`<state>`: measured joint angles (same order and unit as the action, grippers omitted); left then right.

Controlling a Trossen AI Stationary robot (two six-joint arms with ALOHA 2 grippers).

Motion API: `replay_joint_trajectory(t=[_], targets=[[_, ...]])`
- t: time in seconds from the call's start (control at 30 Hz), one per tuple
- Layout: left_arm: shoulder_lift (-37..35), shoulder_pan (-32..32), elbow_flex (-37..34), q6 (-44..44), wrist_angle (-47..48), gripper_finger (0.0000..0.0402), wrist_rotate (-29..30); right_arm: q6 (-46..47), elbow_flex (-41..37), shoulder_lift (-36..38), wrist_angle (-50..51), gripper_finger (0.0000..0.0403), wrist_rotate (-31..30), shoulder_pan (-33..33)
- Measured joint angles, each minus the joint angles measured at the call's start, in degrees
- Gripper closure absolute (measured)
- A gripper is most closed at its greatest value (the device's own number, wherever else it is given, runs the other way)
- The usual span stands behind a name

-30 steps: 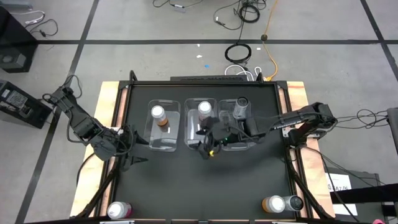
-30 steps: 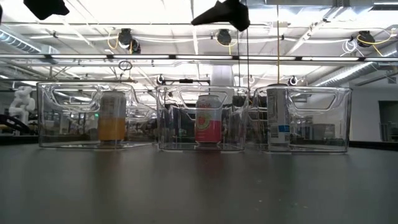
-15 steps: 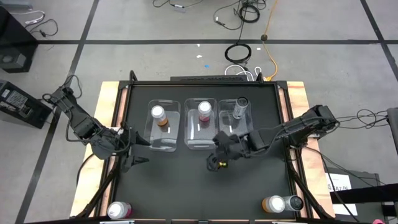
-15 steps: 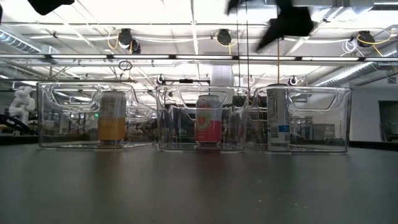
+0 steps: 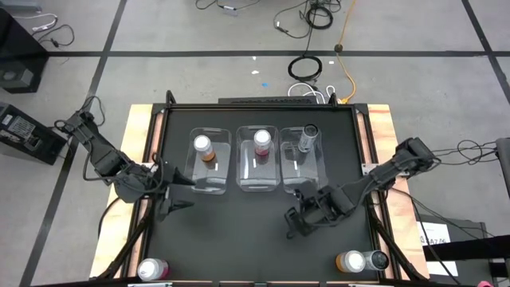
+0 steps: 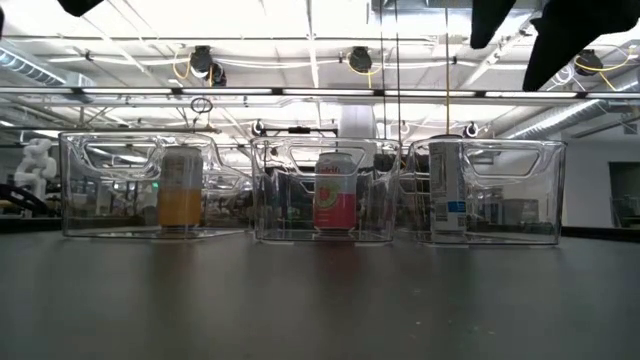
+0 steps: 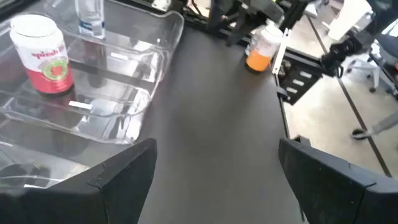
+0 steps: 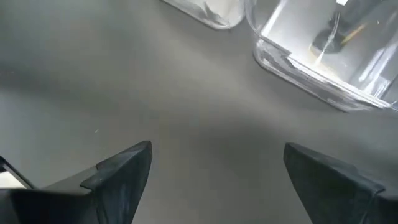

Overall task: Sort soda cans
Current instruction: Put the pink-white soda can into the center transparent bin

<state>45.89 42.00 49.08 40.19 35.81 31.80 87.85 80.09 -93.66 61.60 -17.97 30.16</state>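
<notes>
Three clear bins stand in a row at the table's far middle. An orange soda can [image 5: 202, 147] stands upright in the left bin, a pink one [image 5: 261, 142] in the middle bin and a silver one [image 5: 308, 135] in the right bin. Loose on the table near its front edge are a pink can [image 5: 151, 269] at the left, and an orange can [image 5: 351, 261] beside a dark can [image 5: 376, 260] at the right. My left gripper [image 5: 183, 194] hangs open by the left bin's near left corner. My right gripper [image 5: 293, 225] is open above bare table, nearer than the right bin.
The clear bins [image 6: 508, 190] take up the far middle of the black tabletop [image 5: 239, 239]. Wooden side rails [image 5: 142, 135] border it left and right. Cables lie on the floor beyond the far edge. Bare tabletop lies between the bins and the near edge.
My right gripper has swung from above the middle bin's near end toward the table's near right, sinking a little and tipping to point more steeply down. It stays open. The cans and bins have not moved.
</notes>
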Motion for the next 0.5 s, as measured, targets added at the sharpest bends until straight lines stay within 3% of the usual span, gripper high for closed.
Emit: replay_joint_trajectory(t=[0.13,0.37,0.5], targets=[[0.2,0.0,0.0,-0.1,-2.2,0.0056,1.6,0.0,0.0,0.0,0.0,0.0046,-3.0,2.3],[1.0,0.0,0.0,8.6,-3.8,0.0056,17.7,0.1,0.0,0.0,0.0,0.0046,-4.7,5.1],[1.0,0.0,0.0,8.5,-3.8,0.0056,18.0,-0.5,0.0,0.0,0.0,0.0046,-4.8,6.1]])
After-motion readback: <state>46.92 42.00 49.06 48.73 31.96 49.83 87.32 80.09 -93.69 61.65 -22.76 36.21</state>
